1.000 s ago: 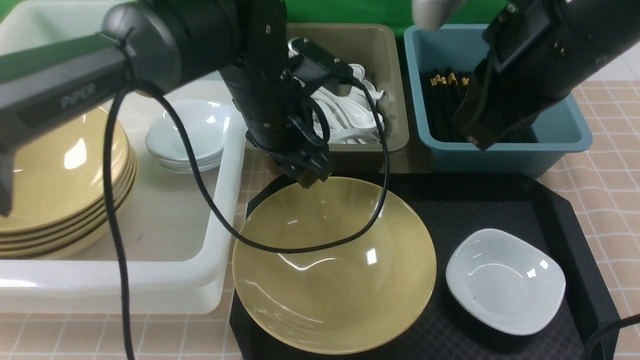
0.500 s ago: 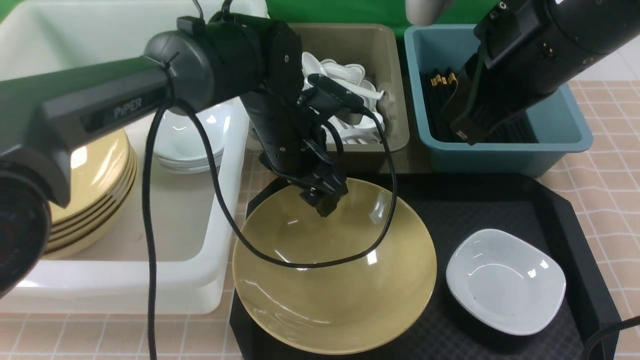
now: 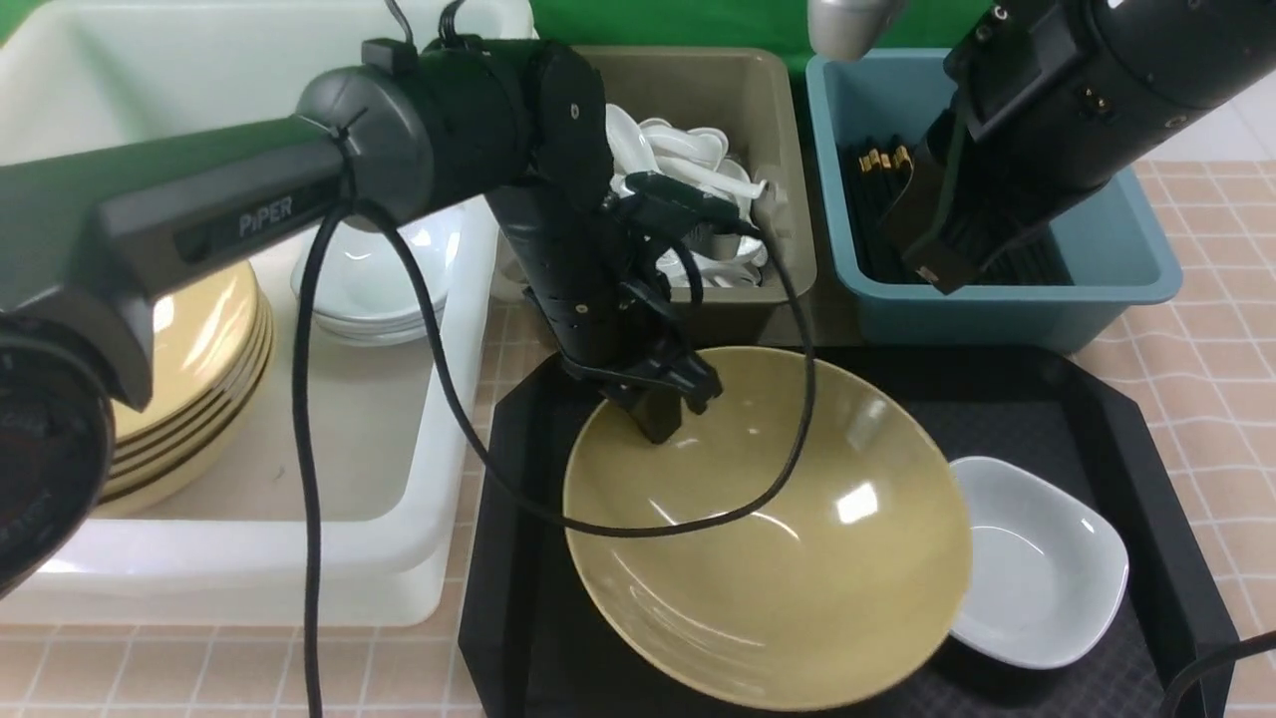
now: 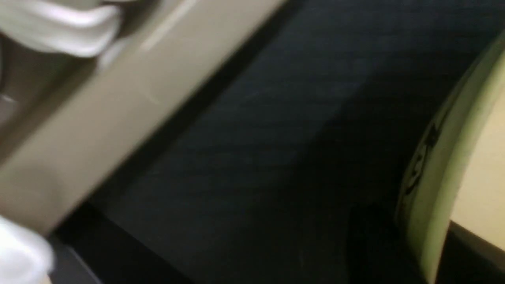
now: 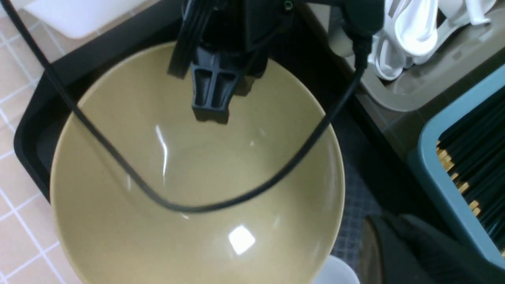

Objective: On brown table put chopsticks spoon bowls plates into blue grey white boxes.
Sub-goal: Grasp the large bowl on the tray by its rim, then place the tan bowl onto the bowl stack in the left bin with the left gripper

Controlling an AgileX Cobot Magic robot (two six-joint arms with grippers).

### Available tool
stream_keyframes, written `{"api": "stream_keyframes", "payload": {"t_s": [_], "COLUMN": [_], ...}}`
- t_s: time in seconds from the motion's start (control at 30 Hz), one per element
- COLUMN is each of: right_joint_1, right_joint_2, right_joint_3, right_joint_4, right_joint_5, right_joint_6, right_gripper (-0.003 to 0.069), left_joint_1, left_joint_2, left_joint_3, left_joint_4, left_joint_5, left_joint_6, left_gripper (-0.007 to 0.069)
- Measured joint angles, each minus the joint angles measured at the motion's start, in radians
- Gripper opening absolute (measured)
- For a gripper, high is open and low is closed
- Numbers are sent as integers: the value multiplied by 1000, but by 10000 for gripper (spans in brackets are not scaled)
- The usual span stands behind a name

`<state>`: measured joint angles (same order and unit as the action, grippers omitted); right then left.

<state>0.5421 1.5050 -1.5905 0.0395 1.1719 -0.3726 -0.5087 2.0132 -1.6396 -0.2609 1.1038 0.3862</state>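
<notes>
feels like a robot test lab: green backdrop (image 3: 678, 20) behind, grid-lined surface (image 3: 1216, 299), plastic sorting bins (image 3: 997, 314), black robot arm (image 3: 199, 219) marked piper.

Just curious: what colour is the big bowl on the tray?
The bowl is mustard yellow; right wrist view shows it best.

The front view looks forward and steeply down from the robot's side, fairly far back. The black tray (image 3: 997, 399) fills the lower right of the frame, the white tub (image 3: 439, 449) the left, and the grey bin (image 3: 768, 120) and blue bin (image 3: 997, 309) the top. The left wrist view is very close and blurred, facing the tray floor between the grey bin's wall and the yellow bowl (image 3: 797, 558)'s rim. The right wrist view looks down from higher onto the bowl. All three share bowl, tray and grey bin.
</notes>
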Motion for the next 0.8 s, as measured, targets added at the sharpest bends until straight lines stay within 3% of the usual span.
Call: {"api": "stream_keyframes", "payload": {"t_s": [0.2,0.3,0.43,0.6,0.67,0.7,0.73,0.8], "right_joint_1": [4,43,139,270,300,302,318,325], "right_joint_2": [0,0,1,38,67,67,95,110], "right_joint_3": [-14,-63,-145,-258,-299,-299,-324,-332], "right_joint_4": [21,39,49,54,54,54,54,54], "right_joint_5": [10,23,22,15,15,15,15,14], "right_joint_6": [-54,-112,-160,-208,-216,-216,-228,-232], "right_gripper": [77,77,78,51,48,48,48,48], "left_joint_1": [8,60,226,534,682,697,835,923], "left_joint_2": [-102,-196,-318,-514,-592,-600,-674,-715], "left_joint_3": [0,0,10,135,196,210,263,299], "left_joint_4": [-2,-18,-162,-348,-382,-386,-399,-400], "left_joint_5": [36,52,91,105,103,102,91,80], "left_joint_6": [-8,-4,-4,49,62,63,65,65], "left_gripper": [6,8,8,8,8,8,8,8]}}
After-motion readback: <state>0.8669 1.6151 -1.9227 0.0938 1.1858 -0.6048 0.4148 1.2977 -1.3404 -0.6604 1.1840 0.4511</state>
